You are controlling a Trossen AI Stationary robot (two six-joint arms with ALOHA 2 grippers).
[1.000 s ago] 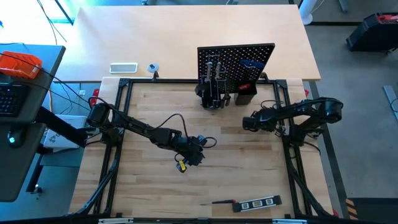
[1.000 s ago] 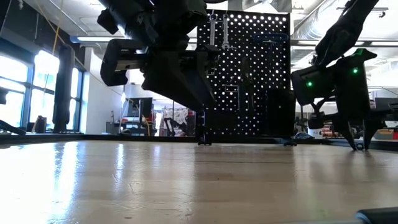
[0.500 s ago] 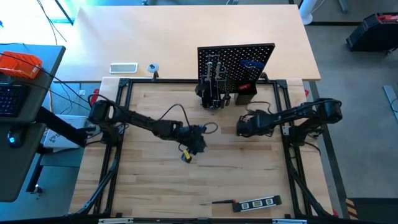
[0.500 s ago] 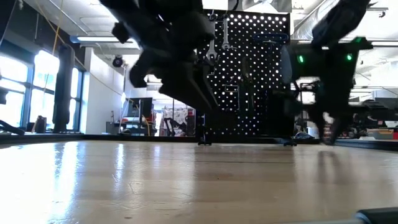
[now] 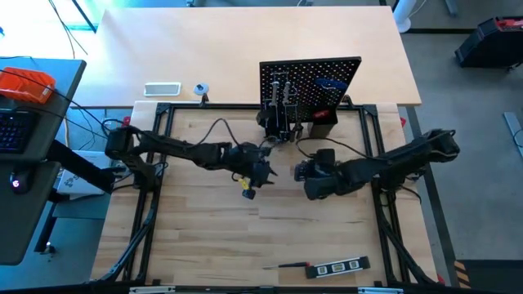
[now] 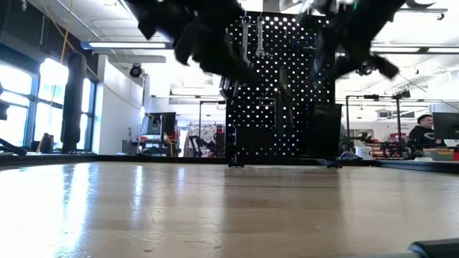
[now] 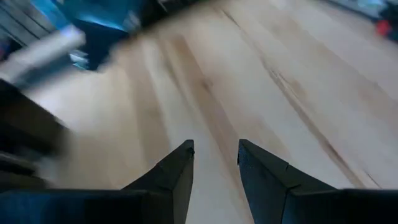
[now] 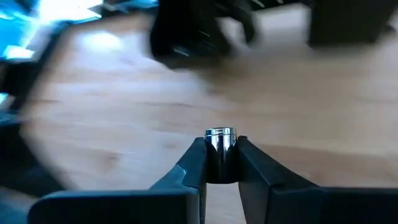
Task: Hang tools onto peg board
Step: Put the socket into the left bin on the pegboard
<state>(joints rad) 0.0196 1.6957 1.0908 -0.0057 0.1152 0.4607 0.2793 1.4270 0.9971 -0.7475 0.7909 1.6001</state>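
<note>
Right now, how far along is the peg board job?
Done: several tools already hang on the upright black perforated peg board. In hand: the right pincer grips a small shiny silver metal piece; the left pincer is mid-table. Left: the flat black marked level lies at the near edge.

White tray [image 5: 162,89] beyond the frame
</note>
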